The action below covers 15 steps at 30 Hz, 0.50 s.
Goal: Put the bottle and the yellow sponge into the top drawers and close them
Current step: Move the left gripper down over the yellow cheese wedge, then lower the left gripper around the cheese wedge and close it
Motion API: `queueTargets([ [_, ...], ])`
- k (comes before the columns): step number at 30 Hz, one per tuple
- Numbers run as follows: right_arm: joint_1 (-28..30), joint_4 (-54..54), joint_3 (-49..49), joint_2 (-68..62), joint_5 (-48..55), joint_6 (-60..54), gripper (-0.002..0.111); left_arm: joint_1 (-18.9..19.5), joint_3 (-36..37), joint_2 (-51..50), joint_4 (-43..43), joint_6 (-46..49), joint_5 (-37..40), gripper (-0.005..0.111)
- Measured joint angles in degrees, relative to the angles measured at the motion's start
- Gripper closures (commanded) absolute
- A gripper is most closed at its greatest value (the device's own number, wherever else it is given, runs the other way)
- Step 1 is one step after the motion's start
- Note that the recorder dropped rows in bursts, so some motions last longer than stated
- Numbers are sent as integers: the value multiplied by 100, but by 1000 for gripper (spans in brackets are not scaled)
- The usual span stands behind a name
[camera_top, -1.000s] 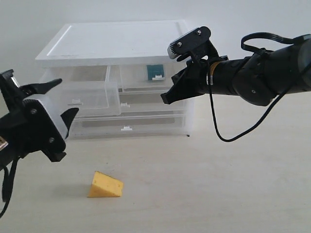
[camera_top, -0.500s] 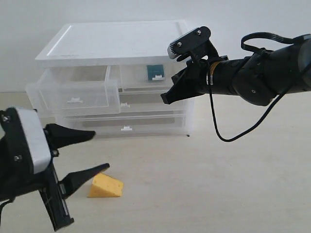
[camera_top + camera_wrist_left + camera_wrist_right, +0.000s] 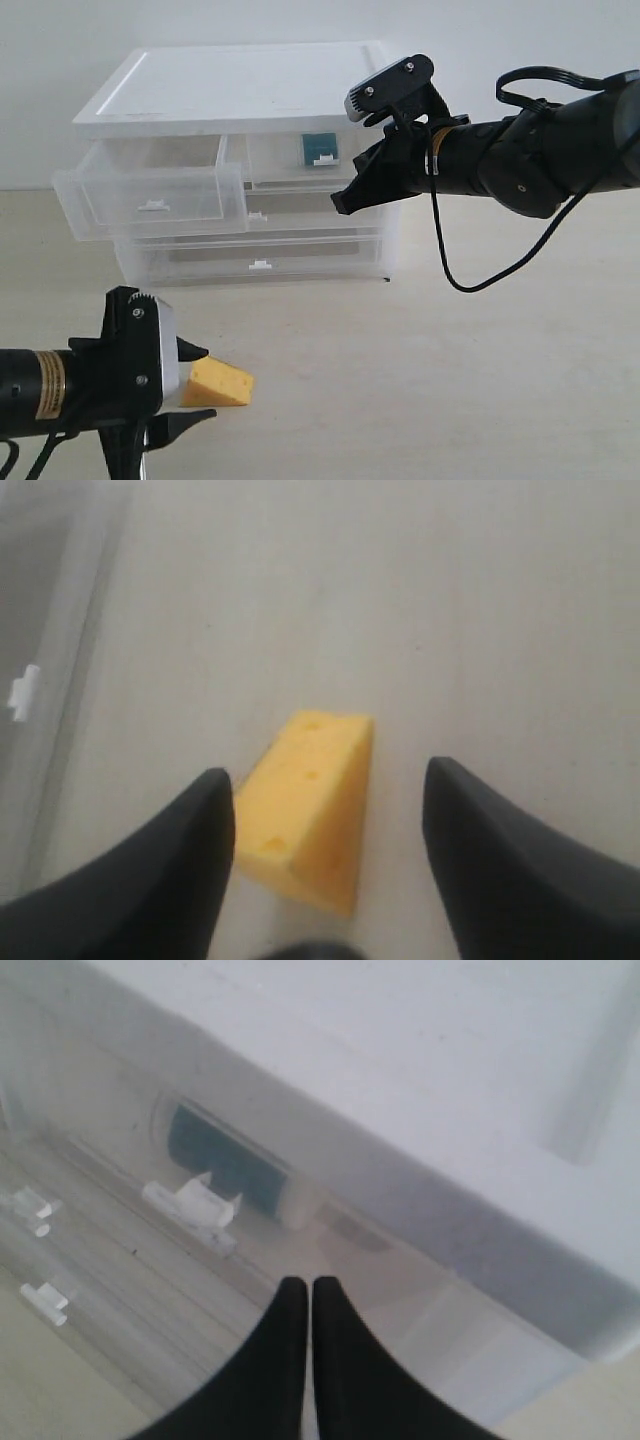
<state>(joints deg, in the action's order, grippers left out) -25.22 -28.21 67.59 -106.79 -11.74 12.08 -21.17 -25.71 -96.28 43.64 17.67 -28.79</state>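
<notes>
Left fingers (image 3: 150,880) now low, wide apart around yellow sponge (image 3: 305,800), ungripped; right fingers (image 3: 285,1360) together, empty.

The bottle (image 3: 320,147) is just a teal smudge behind the frosted right top drawer (image 3: 285,162) front, and the left claw (image 3: 205,384) blocks a bit of the yellow sponge (image 3: 230,385).

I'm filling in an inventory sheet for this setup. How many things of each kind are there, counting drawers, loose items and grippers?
top drawers: 2, left one pulled out, right one pushed in
full-width drawers: 2
bottle: 1, inside the right top drawer
yellow sponge: 1, on the table
grippers: 2, left gripper, right gripper
Total: 8
</notes>
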Motion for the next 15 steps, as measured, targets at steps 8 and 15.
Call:
queueTargets([
  [8,0,0,0,0,0,0,108,0,-326,-238,-990,958,11,55],
  [15,0,0,0,0,0,0,108,0,-360,-564,-855,871,-101,55],
])
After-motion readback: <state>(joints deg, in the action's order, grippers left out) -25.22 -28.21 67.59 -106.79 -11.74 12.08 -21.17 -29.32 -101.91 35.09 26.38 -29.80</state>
